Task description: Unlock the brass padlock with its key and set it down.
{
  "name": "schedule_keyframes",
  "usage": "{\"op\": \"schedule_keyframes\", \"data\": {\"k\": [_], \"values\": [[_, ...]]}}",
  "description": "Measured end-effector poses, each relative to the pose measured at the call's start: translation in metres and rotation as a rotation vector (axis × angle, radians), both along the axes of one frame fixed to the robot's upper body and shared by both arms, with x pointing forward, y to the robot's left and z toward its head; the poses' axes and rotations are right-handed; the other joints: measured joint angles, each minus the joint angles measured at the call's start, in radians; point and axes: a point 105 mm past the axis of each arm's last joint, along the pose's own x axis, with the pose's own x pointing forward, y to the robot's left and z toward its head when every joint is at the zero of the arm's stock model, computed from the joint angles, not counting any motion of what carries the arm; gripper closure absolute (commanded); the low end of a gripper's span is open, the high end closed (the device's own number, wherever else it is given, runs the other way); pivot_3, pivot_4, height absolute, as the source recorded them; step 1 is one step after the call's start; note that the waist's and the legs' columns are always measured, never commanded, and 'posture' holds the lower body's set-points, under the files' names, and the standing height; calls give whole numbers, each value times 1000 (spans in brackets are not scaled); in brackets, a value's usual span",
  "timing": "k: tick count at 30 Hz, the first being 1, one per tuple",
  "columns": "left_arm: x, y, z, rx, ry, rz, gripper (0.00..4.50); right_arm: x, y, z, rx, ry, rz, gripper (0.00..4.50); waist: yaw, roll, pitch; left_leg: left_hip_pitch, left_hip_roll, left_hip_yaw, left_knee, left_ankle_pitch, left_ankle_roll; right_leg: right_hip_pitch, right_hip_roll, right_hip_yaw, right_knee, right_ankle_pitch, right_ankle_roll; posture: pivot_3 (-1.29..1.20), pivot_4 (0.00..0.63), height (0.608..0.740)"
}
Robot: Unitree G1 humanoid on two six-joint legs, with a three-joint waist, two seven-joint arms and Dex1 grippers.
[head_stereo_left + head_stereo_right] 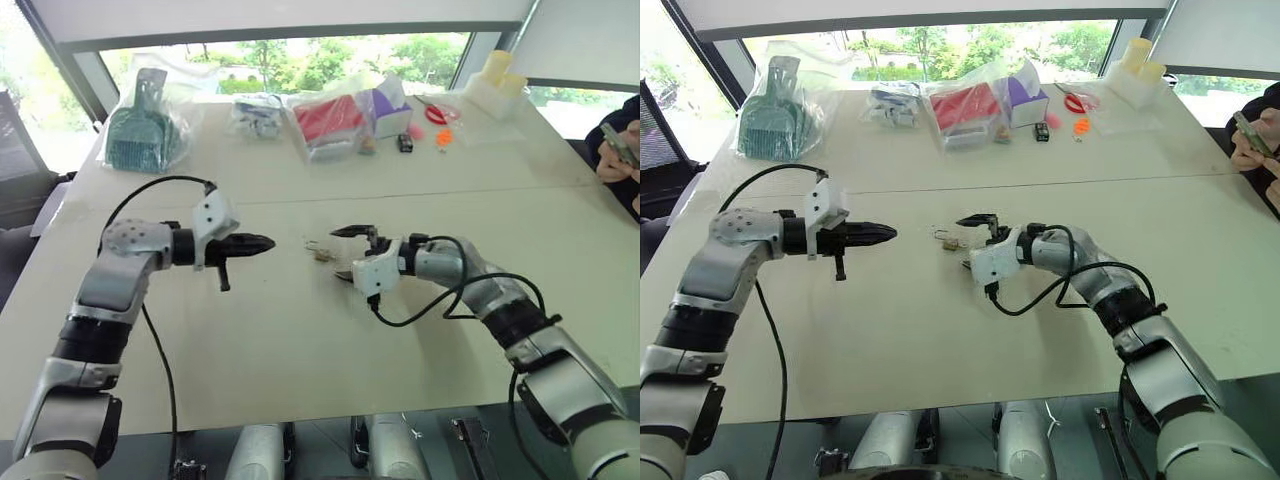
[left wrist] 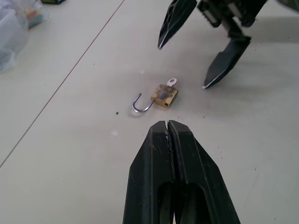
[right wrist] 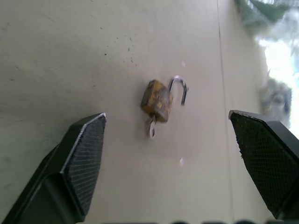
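One padlock (image 2: 165, 96) is lying on the bench (image 1: 300, 340), its shackle swung out of the body and hanging open as a hook, so I am judging the unlocking done. One key (image 2: 172, 82) is sticking out of the body's end, with its small silver bow resting on the bench. The padlock is sitting free between my two arms, touched by nothing, so the setting down looks finished too; all I am seeing left is to draw my arms away.

My left jaws (image 2: 168, 128) are pressed together, holding nothing, and pointing at the padlock from just short of it. My right jaws (image 3: 168, 140) are spread wide and empty, one finger to either side of the padlock and clear of it.

Along the far edge of the bench, several bagged items and small bits are lying well apart from the padlock.
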Motion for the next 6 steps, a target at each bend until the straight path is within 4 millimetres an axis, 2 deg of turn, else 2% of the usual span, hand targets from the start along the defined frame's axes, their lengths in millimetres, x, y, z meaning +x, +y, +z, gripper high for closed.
{"op": "schedule_keyframes", "data": {"k": [6], "values": [[-18, 14, -11, 10, 54, 74, 4500, -19, -21, 15, 160, 457, -196, 63, 1, 0, 0, 0, 1, -1, 0, -1, 0, 0, 0, -1, 0, 0, 0, 0, 150, 740]]}}
